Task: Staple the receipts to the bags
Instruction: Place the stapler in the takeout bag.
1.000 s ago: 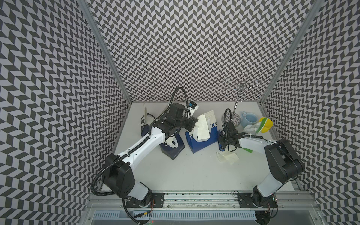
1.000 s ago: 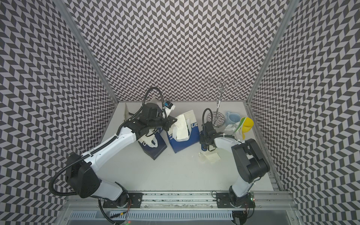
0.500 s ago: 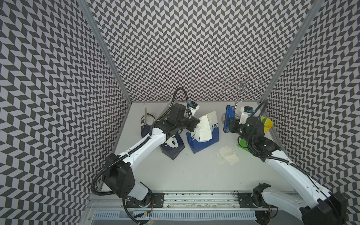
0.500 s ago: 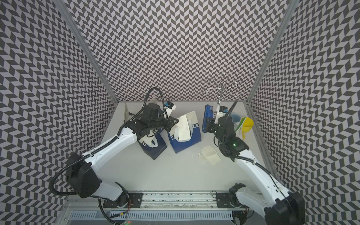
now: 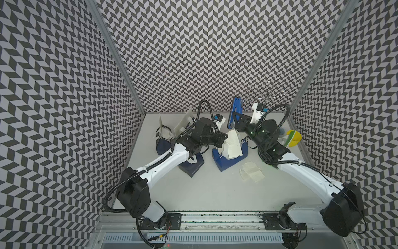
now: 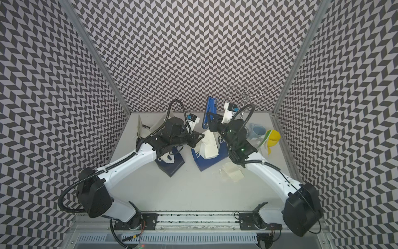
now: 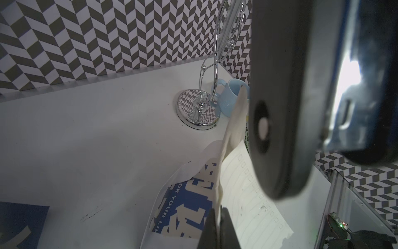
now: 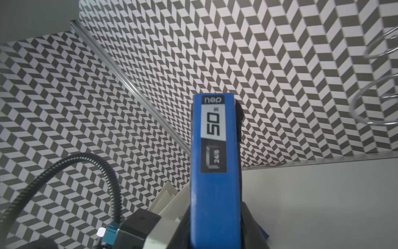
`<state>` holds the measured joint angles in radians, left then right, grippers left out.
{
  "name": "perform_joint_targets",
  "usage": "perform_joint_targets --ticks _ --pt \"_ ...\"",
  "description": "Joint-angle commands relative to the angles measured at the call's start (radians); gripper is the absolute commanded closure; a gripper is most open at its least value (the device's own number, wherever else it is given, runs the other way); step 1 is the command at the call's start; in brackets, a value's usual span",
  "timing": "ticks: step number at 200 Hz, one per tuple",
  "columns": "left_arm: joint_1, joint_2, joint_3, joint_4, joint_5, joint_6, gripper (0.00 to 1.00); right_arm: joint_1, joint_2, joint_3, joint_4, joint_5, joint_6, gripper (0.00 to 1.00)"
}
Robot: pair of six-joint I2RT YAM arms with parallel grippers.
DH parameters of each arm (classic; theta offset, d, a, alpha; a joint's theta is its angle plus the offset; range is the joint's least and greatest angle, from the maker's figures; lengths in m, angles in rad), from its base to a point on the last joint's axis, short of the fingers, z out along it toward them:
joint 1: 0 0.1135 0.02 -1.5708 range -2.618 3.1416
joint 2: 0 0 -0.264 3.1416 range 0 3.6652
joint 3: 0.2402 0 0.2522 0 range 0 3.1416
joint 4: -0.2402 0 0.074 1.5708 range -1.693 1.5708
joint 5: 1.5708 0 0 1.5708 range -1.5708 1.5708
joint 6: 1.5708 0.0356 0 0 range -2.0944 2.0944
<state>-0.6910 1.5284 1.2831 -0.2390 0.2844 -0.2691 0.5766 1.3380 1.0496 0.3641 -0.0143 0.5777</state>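
**Dark blue paper carrier bag** (image 5: pixel 219 160) lies under the left gripper (image 7: pixel 219 213). Its jaws are pinched on a pale edge-on strip (image 7: pixel 232 129), probably the bag's handle, which steadies the cream lined receipt (image 7: pixel 247 194) just beside them. The right gripper (image 5: pixel 235 121), above the bag, clamps the blue plastic stapler (image 8: pixel 212 172) upright, poised for stapling. Spare cream receipts (image 5: pixel 252 173) lie well apart from both grippers.

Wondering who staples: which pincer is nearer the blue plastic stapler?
Right pincer: it holds the blue plastic stapler aloft. Left pincer, lower, pinches a cream paper slip on a dark blue paper bag.
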Motion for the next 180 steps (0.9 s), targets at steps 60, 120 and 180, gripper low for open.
perform_joint_targets --ticks 60,120,180 --pt "-0.008 -0.02 -0.01 0.05 -0.007 -0.051 1.0 0.065 0.005 -0.03 0.076 0.196 -0.034 1.0" --pt "-0.008 -0.016 -0.012 0.061 0.006 -0.063 1.0 0.068 0.01 -0.051 0.093 0.228 -0.077 1.0" --pt "-0.007 -0.011 -0.013 0.072 0.027 -0.064 1.0 0.068 0.032 -0.062 0.112 0.252 -0.122 1.0"
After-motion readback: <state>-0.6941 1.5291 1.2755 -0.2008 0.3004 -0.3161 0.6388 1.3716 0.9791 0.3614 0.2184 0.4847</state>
